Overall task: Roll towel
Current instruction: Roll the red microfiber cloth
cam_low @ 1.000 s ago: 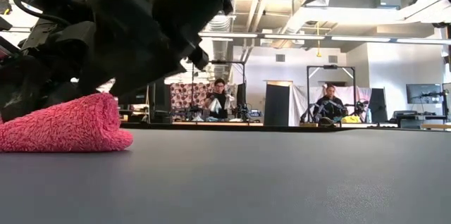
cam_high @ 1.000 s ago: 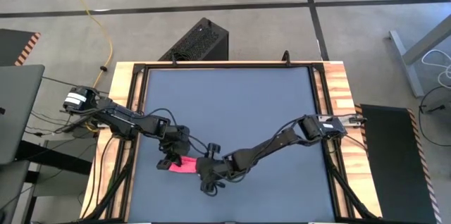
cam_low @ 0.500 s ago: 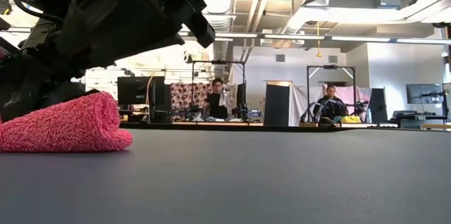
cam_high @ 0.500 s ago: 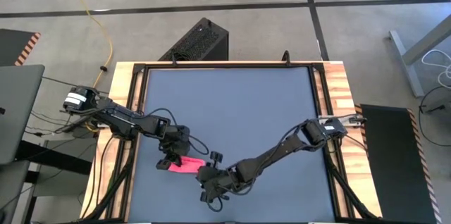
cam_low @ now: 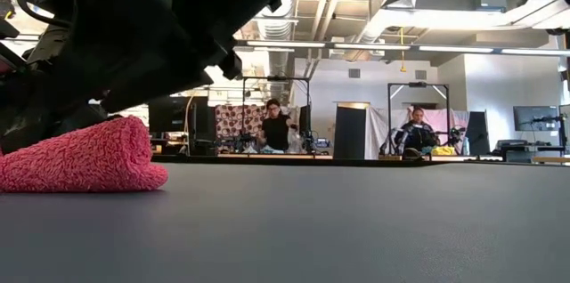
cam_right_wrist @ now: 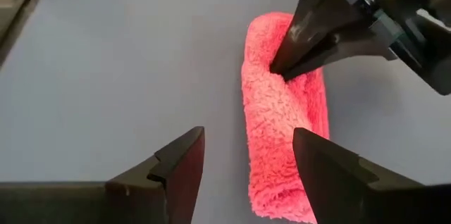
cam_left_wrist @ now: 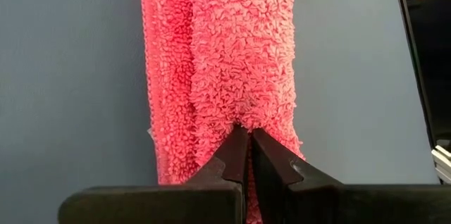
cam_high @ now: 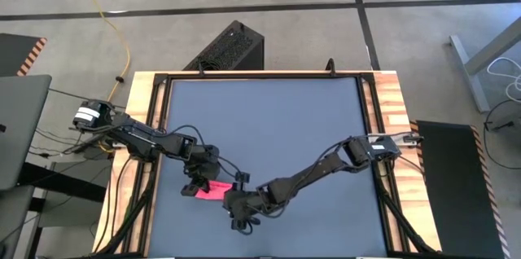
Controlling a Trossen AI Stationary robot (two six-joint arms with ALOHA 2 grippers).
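And the right gripper (cam_high: 236, 204) has edged slightly toward the near edge, beside the towel's (cam_high: 213, 189) right end, fingers part open, a little wider than a moment ago.

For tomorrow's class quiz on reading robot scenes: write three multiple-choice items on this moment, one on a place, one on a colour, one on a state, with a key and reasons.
1. Where does the towel lie on the table?
A. near the front edge, between the arms
B. at the far edge
C. in the right corner

2. What colour is the towel?
A. blue
B. pink-red
C. white

3. How is the left pincer?
A. open above the towel
B. away from the towel
C. shut on the towel

Key: 1 A, the high view shows it low, between both arms. 2 B, every view shows pink-red cloth. 3 C, its fingers pinch the cloth, while the right pincer stands open.
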